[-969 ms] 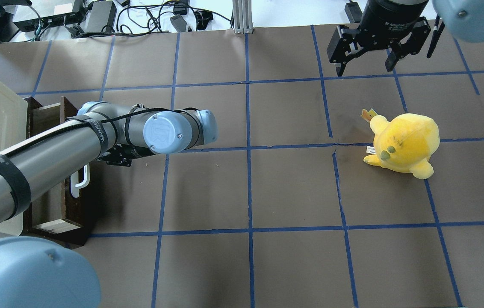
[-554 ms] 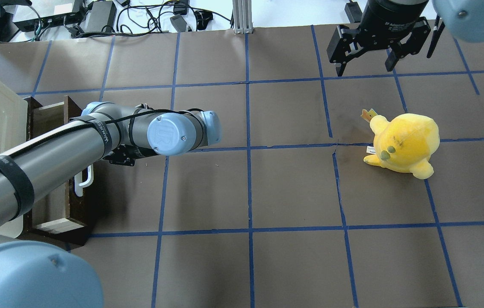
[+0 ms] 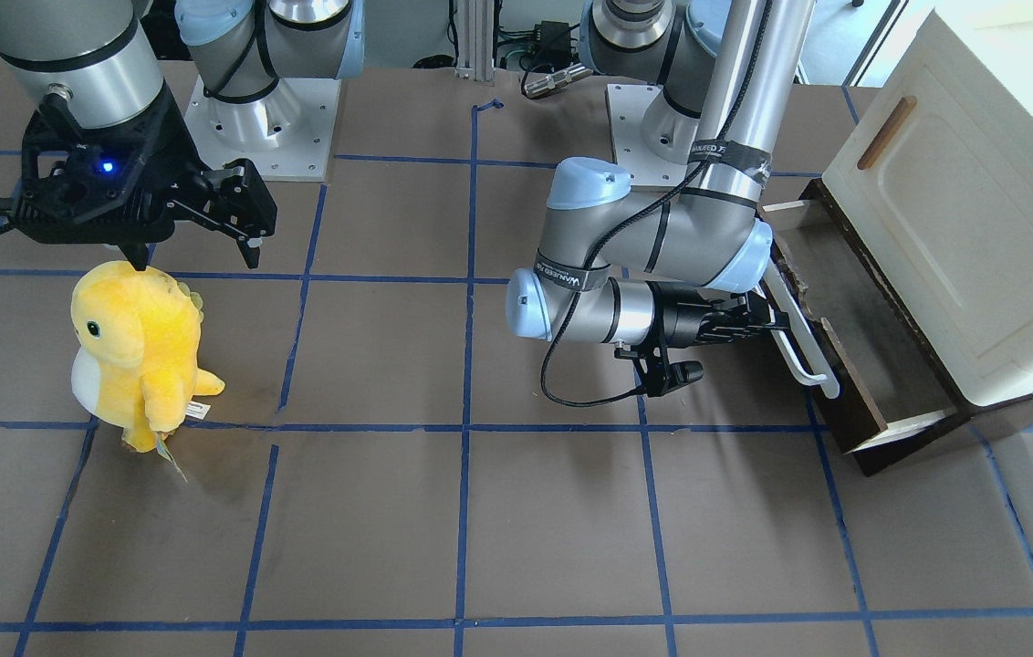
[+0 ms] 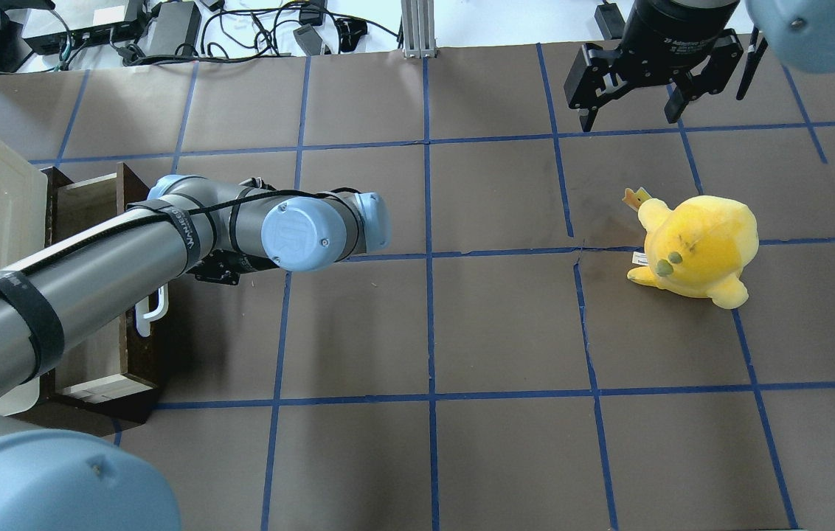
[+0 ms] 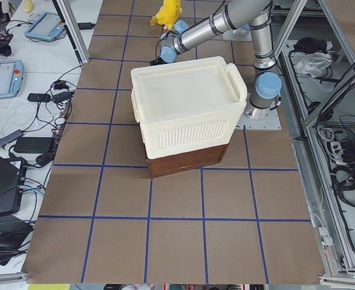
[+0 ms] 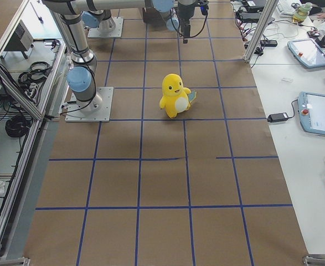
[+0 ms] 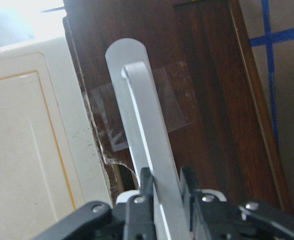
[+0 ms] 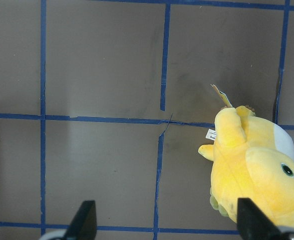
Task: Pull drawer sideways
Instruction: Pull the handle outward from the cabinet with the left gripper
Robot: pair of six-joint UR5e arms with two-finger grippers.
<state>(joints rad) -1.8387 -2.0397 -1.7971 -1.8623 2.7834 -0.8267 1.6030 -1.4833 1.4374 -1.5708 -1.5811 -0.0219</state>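
The cream cabinet [image 3: 964,228] is sitting at one end of the desk [image 3: 480,511], on the robot's left. The drawer [image 3: 854,310] is sticking partly out from under the cabinet, so its pale interior is showing between the cabinet and the dark brown front. The white bar handle [image 3: 804,342] is running along that front, on the face turned away from the cabinet.

The left end effector [image 3: 767,319] is reaching in level toward the cabinet and is clamping the handle. In the left wrist view its two fingers [image 7: 147,185] are pressing against either side of the white bar [image 7: 141,125], with the dark front [image 7: 212,100] lying behind it and the cabinet's cream panel just beside that.

The yellow plush toy [image 3: 138,342] is standing upright on the desk, well apart from the cabinet, toward the opposite end. The right end effector [image 3: 195,260] is hanging above the desk near the toy, on the side far from the cabinet. Its fingers are spreading wide and are gripping nothing; in the right wrist view the two fingertips [image 8: 84,220] are showing far apart, with the toy [image 8: 257,170] lying below them.
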